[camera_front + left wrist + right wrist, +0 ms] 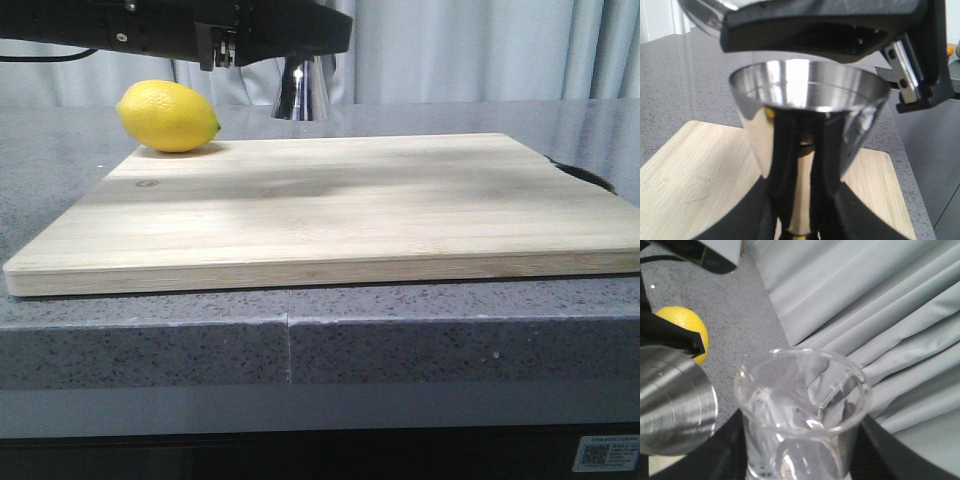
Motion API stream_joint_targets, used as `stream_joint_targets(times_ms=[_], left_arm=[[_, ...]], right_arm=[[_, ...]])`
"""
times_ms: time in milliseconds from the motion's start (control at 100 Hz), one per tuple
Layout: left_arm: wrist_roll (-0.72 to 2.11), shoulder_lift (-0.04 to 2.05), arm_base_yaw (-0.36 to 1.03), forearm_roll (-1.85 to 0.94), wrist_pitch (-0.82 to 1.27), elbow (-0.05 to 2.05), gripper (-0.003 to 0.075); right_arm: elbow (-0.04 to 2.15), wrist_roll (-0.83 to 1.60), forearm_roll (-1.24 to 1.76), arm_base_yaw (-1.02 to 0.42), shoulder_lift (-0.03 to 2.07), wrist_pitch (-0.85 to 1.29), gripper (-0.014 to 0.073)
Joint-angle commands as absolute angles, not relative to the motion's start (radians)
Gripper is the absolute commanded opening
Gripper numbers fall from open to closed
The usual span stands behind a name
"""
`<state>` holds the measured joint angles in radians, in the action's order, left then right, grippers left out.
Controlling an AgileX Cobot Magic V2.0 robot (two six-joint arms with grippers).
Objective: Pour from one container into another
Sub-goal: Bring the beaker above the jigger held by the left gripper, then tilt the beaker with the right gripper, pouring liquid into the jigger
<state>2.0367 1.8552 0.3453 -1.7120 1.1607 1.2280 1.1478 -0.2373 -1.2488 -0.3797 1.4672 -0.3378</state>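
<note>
My left gripper [800, 202] is shut on the narrow waist of the shiny steel jigger [809, 100], whose open upper cone faces the left wrist camera, above the wooden board [695, 165]. In the front view only the jigger's lower cone [300, 95] shows, under black arm parts [230, 30] that hide its top. My right gripper [801, 452] is shut on the clear glass beaker [802, 405], with its rim and pour lip in view. The beaker sits close beside the jigger's rim [670, 400]. The right gripper's black body [830, 25] hangs just over the jigger.
A yellow lemon [168, 116] rests at the board's far left corner and also shows in the right wrist view, lemon [687, 327]. The large wooden cutting board [330, 200] lies on a grey speckled counter [450, 330]. Grey curtains [880, 315] hang behind.
</note>
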Motion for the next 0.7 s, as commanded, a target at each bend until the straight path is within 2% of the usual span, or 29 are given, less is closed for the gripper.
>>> stream_joint_targets(times_ms=[0, 690], left_arm=[[2.036, 1.808, 0.357, -1.779, 1.27, 1.257, -0.0018], [2.036, 1.808, 0.357, -1.776, 1.264, 1.257, -0.0018]], right_arm=[[1.188, -0.237, -1.25, -0.38, 1.436, -0.36, 0.0216], [1.188, -0.237, -1.334, -0.38, 1.436, -0.358, 0.0216]])
